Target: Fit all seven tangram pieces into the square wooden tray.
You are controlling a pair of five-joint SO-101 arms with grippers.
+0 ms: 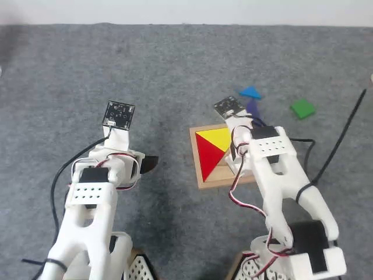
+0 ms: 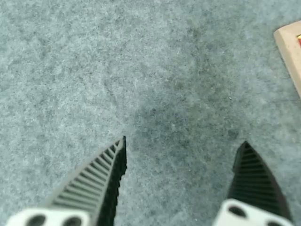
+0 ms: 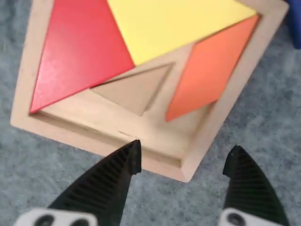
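Directly under right tool (image 3: 186, 147) — tray (image 3: 70, 133) edge; both tools released, left tool (image 2: 184, 141) over carpet (image 2: 141, 56).

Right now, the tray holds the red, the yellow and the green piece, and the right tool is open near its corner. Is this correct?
No: the third piece in the tray is the orange piece, not the green piece, which lies on the carpet; the right wrist view shows this. The red piece, yellow piece and open right tool are as you say.
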